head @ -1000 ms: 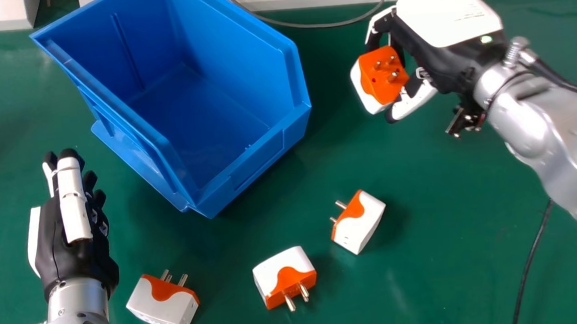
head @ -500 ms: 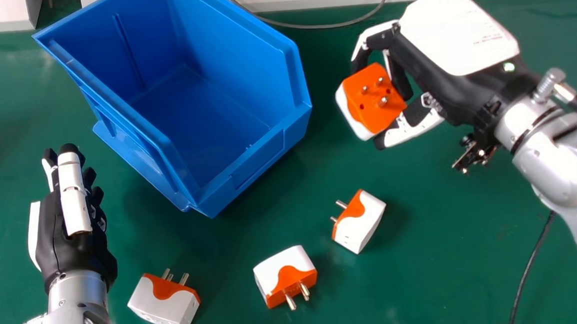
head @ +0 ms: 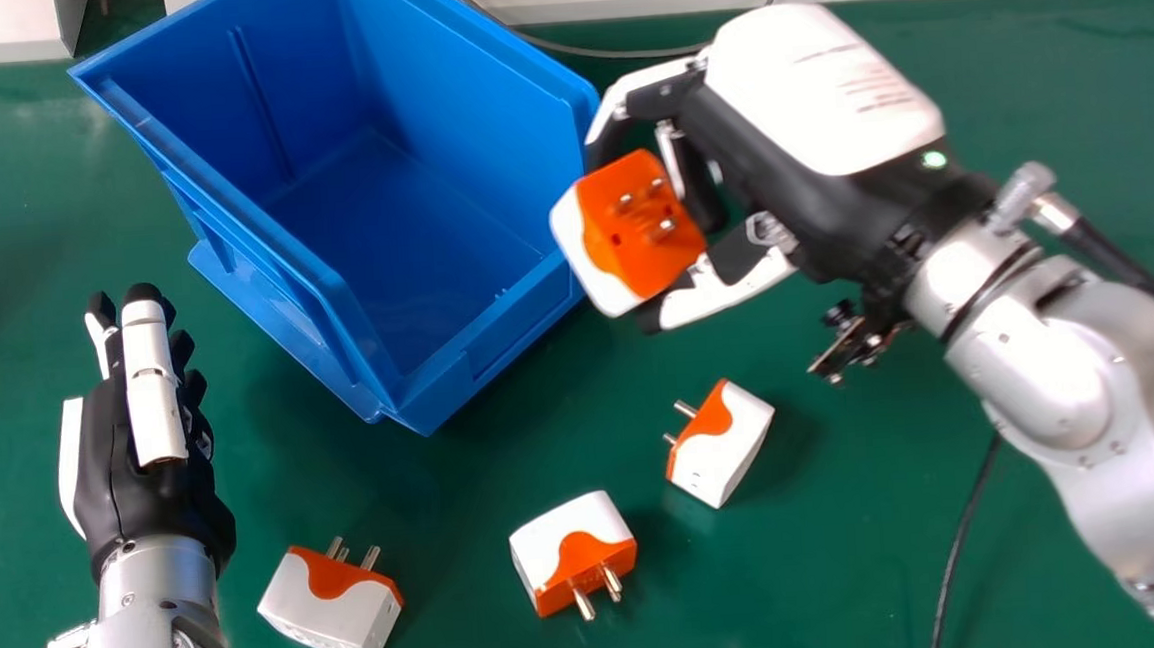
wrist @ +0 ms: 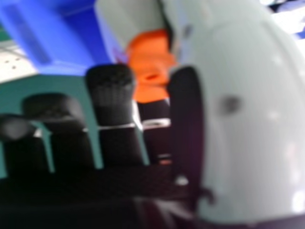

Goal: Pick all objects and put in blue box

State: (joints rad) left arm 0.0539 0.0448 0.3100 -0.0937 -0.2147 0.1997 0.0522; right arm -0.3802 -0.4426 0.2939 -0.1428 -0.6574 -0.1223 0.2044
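Since the earlier frame, I find the right hand [head: 809, 99] shifted leftward across the head view, carrying its adapter [head: 622, 246] up to the right edge of the blue box [head: 503, 339]. I cannot tell whether adapter and box touch. The left hand [head: 148, 440], the box and the three adapters on the green table [head: 832, 569] show no marked change of position.

The carried adapter's orange face and pins point up towards my head camera, its white body showing on the left; its long axis runs steeply from upper left to lower right.

On the table, the left adapter [head: 329, 608] points its pins away from me, long axis sloping down to the right. The middle adapter [head: 561, 545] points its pins towards me; the right adapter [head: 725, 450] points its pins to the upper left.

Hand condition: the right grasps its adapter between fingers and thumb; the left is released, fingers extended.
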